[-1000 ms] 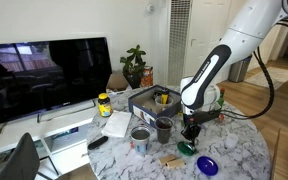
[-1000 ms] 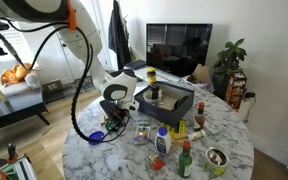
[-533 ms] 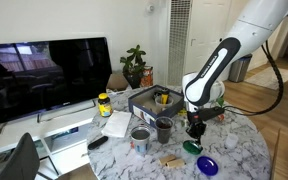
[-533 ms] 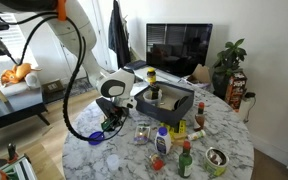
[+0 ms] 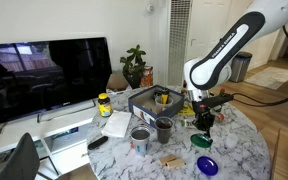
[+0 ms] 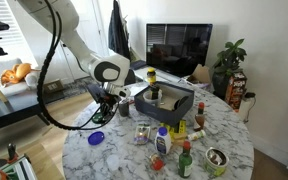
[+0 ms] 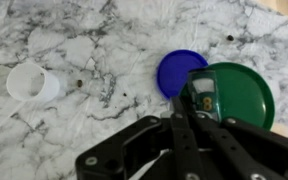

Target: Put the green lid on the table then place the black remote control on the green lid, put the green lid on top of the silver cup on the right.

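Observation:
The green lid (image 7: 246,98) hangs tilted above the marble table and shows in both exterior views (image 5: 200,141) (image 6: 97,136). A small black remote control (image 7: 202,94) rests on the table. My gripper (image 7: 182,120) holds the lid by its rim with its fingers shut; it shows in both exterior views (image 5: 202,122) (image 6: 105,106). Two silver cups (image 5: 141,138) (image 5: 164,128) stand left of the lid.
A blue lid (image 7: 180,72) lies apart from the green lid (image 5: 206,165). A white plastic cup (image 7: 32,82) lies on its side. A black tray (image 5: 154,99), bottles (image 6: 162,142) and a metal bowl (image 6: 216,158) crowd the table. A TV (image 5: 46,72) stands behind.
My gripper has risen with the green lid in its fingers, and the arm has swung upward. The remote stays in place on the table.

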### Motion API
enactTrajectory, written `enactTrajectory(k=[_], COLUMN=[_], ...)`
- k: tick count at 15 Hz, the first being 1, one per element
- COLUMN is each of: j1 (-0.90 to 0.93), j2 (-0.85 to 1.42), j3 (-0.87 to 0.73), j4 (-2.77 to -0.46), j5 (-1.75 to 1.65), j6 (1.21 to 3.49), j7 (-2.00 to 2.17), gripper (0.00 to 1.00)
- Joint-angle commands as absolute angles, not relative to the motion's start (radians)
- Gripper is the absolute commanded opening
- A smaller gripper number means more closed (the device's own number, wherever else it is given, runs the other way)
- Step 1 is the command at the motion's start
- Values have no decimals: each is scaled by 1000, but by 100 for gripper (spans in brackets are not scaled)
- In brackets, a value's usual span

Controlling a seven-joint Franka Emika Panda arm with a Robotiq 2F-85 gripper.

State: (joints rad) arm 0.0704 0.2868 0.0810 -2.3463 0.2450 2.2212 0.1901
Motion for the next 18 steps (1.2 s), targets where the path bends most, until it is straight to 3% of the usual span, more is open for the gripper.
enactTrajectory(k=[1,9,18], j1=[83,91,114], j2=[196,228,418], j3=[77,74,62], j4=[-2346,-2179,-1973], j5=[238,233,209], j6=[2116,2100,2112], j7=[244,317,377], gripper=[0,0,0])
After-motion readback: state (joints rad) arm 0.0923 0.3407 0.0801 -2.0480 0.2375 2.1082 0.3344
